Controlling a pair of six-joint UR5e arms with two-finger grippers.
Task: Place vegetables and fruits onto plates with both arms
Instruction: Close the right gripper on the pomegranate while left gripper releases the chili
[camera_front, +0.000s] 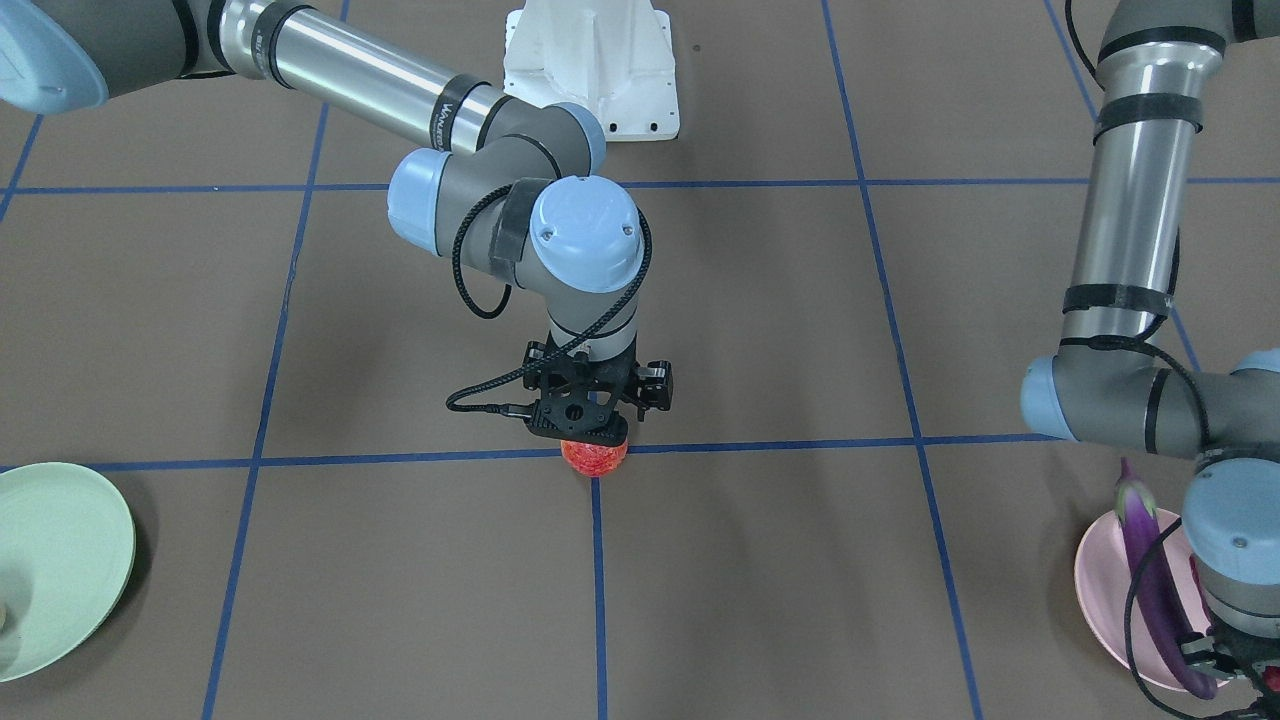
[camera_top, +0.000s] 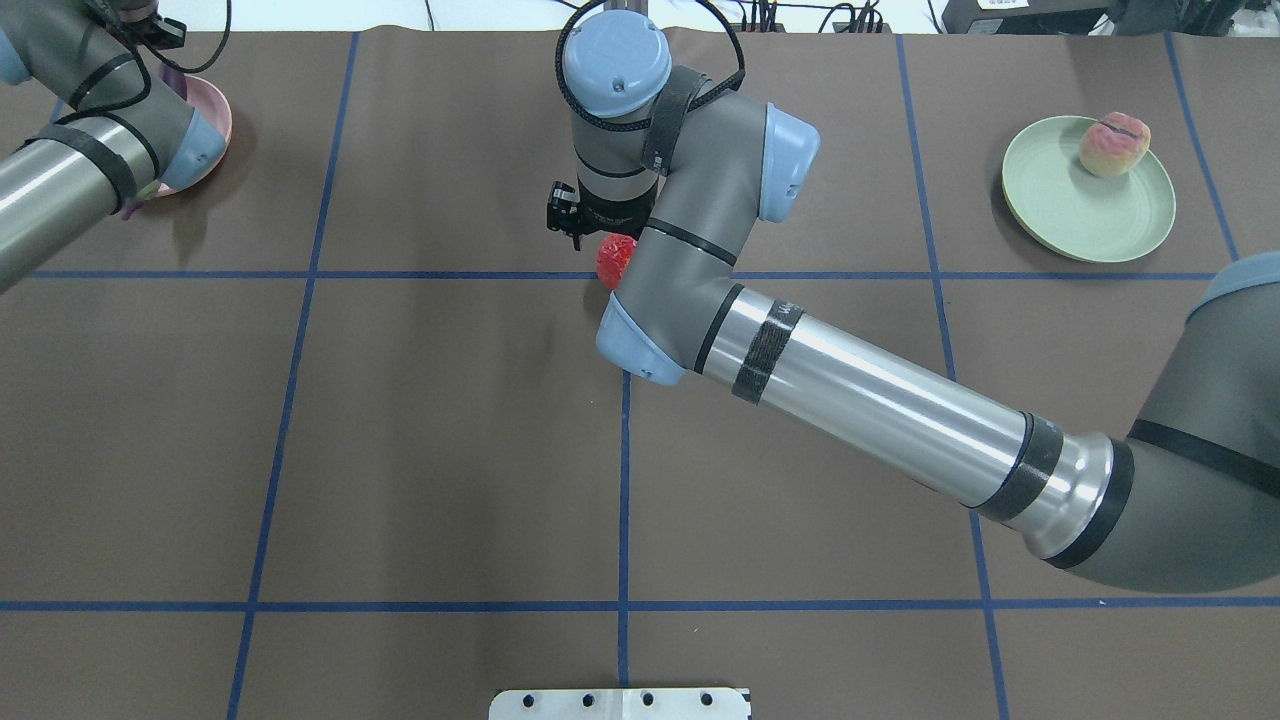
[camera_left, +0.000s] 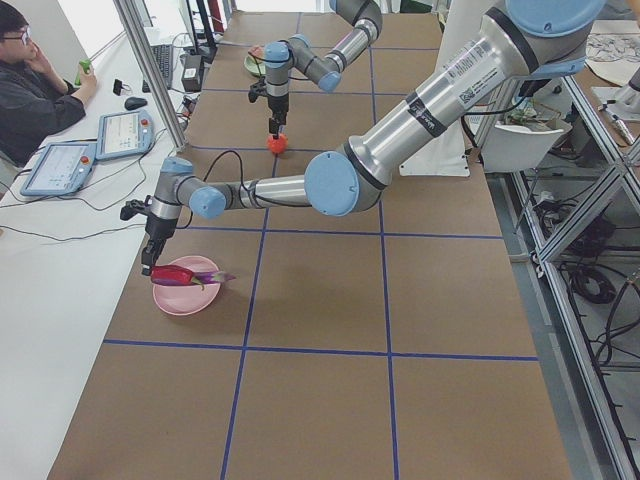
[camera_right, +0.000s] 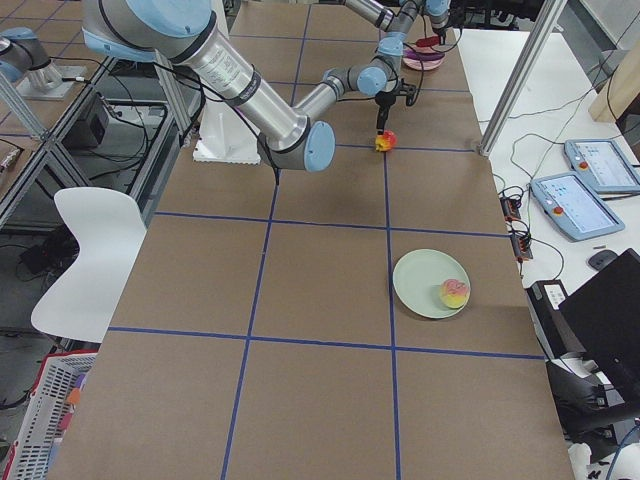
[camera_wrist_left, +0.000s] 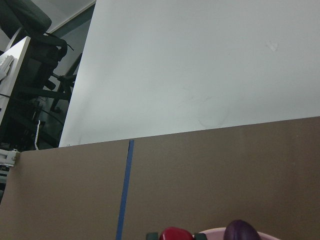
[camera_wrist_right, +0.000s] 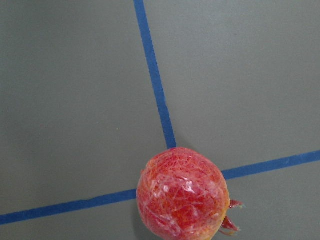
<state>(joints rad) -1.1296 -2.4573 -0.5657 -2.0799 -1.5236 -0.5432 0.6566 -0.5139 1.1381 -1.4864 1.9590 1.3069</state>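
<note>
The mottled orange-red pomegranate (camera_front: 594, 457) sits on a blue tape crossing at mid-table; it fills the bottom of the right wrist view (camera_wrist_right: 182, 195). My right gripper (camera_front: 592, 435) hangs straight above it, very close, with its fingers hidden. The purple eggplant (camera_front: 1150, 580) lies across the pink plate (camera_front: 1095, 590). My left gripper (camera_left: 148, 266) is at that plate's edge, holding the red chili (camera_left: 168, 274). The peach (camera_top: 1113, 145) lies on the green plate (camera_top: 1060, 210).
The white base block (camera_front: 590, 70) stands at the robot's side of the table. Blue tape lines (camera_top: 623, 480) grid the brown table. An operator (camera_left: 35, 90) sits past the far edge, with tablets (camera_left: 125, 132) beside him.
</note>
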